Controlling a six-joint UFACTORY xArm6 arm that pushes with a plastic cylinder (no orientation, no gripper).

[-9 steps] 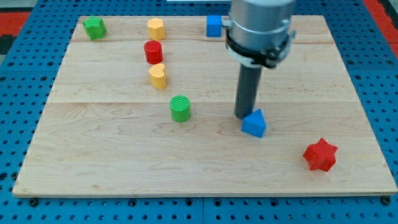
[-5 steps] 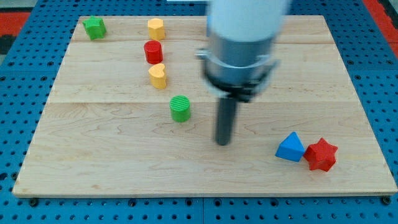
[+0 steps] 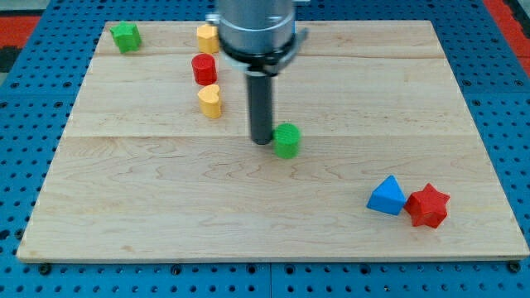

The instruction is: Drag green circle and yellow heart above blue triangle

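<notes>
The yellow heart (image 3: pixel 210 101) sits unmoved at the view's left. My tip (image 3: pixel 262 141) has swung left and now touches the green circle (image 3: pixel 286 140), shoved rightward. The blue triangle (image 3: pixel 387 196) stays beside the red star (image 3: pixel 427 206). I carry no claw, only a rod.

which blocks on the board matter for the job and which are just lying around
Part of the job:
- green circle block, with my tip at its left side
- yellow heart block
- blue triangle block

Just lying about:
- red star block, beside the blue triangle
- red cylinder block
- yellow block at the view's top
- green block, top left corner
</notes>
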